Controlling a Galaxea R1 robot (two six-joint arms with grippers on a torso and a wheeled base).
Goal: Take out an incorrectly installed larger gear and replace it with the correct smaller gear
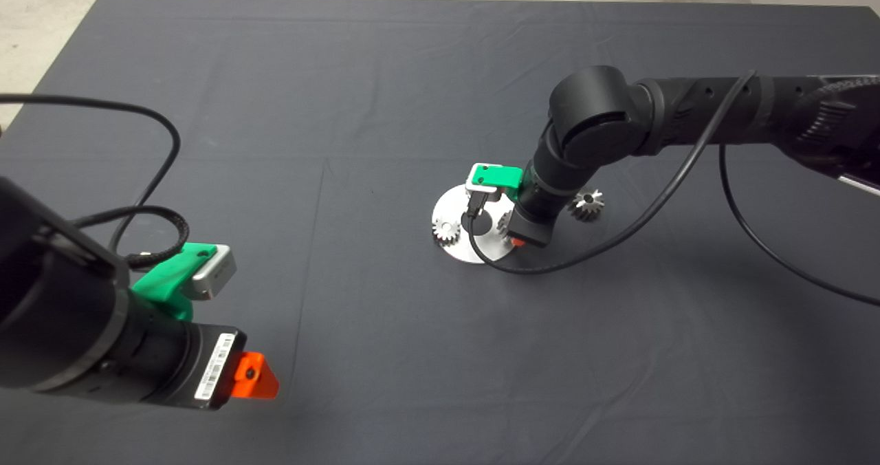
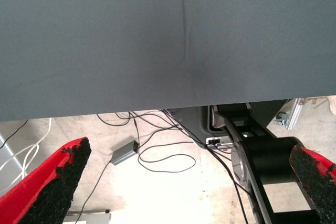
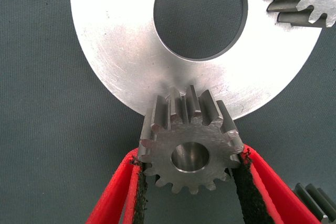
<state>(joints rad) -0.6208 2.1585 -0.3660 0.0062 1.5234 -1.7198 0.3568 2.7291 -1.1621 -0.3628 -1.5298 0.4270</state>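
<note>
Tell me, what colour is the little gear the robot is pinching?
Grey steel: the smaller gear, clearest in the right wrist view.

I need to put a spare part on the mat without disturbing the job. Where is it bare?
Bare mat runs along the far edge and between the parked left gripper and the disc. It is crowded at the disc, where the right gripper holds the smaller gear, with the larger gear beside.

Smaller gear (image 3: 189, 142) btwn right fingers (image 3: 247, 182) at plate (image 3: 126, 66) edge; larger gear (image 1: 588, 205) beside.

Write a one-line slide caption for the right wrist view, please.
Right gripper holds the smaller gear at the rim of the round metal plate, near its centre hole.
</note>
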